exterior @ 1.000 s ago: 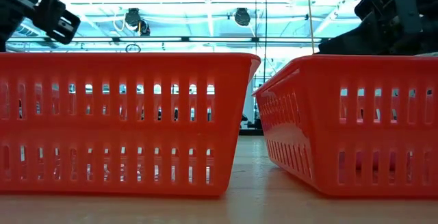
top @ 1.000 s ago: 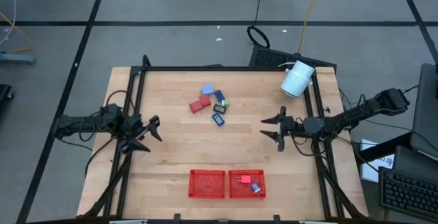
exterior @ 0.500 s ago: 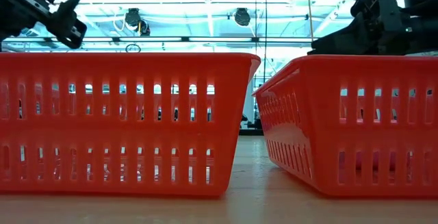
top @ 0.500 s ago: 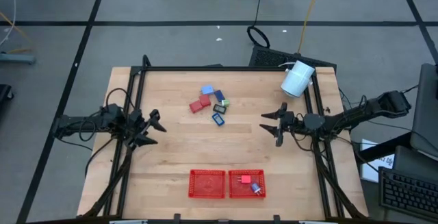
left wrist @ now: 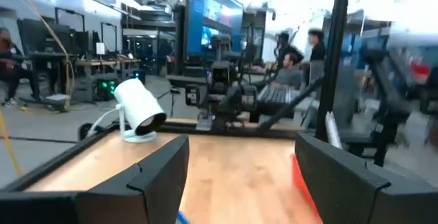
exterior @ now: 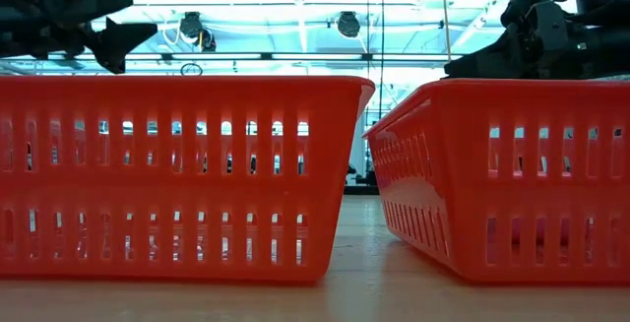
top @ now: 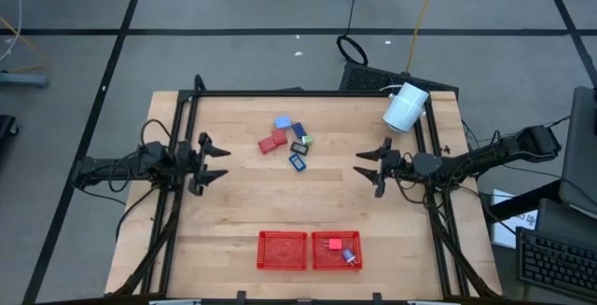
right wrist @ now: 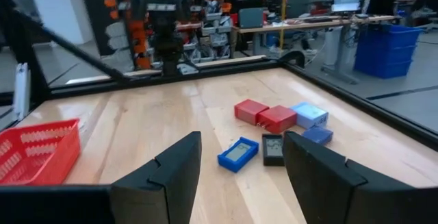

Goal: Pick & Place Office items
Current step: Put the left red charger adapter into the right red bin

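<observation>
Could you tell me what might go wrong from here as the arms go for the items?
The small blocky office items lie tightly clustered, so the open right gripper might nudge neighbours while taking one. The open left gripper faces the same cluster; both arms reaching together could collide. Both red mesh trays sit close together, so a drop could miss.

You are getting even overhead light on the table [top: 242, 202]; behind the red baskets [exterior: 187, 174] ceiling lights are glaring, and the left wrist picture is blurring.
</observation>
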### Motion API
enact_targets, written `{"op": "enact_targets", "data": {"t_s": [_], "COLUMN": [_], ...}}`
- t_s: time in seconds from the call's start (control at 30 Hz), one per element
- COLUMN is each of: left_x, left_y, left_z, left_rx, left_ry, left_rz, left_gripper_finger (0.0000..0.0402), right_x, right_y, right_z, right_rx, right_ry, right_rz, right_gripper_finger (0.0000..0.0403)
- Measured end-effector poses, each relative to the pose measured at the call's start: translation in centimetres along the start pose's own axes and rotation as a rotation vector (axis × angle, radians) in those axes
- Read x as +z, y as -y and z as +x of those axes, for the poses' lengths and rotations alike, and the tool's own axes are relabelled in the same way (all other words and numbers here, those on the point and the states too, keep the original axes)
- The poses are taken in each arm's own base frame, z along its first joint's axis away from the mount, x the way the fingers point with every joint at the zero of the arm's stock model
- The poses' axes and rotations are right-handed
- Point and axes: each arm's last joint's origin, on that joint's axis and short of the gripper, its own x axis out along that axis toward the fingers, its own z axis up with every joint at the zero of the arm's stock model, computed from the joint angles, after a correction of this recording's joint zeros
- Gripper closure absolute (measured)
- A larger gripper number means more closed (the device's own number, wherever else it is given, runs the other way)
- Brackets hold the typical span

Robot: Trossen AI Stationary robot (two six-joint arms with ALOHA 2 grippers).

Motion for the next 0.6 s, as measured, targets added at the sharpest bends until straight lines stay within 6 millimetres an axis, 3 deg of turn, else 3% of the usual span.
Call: {"op": "enact_targets", "data": {"t_s": [0.3, 0.6], "left_x": [-0.4, -3.1], "left_y": [-1.0, -1.9], "left_z": [0.2, 1.5], "left_rx": [0.349, 0.58], "left_ry": [-0.001, -0.196], "left_rz": [-0.118, -0.253], "left_gripper_finger": [0.0131, 0.0131], "right_x": [-0.2, -0.1], "right_y": [0.0, 0.0], "right_z": [0.0, 0.0], "right_rx": [0.004, 0.005], "right_ry": [-0.018, -0.011], "right_rz": [-0.024, -0.023], "right_gripper_finger": [0.0207, 0.0207]}}
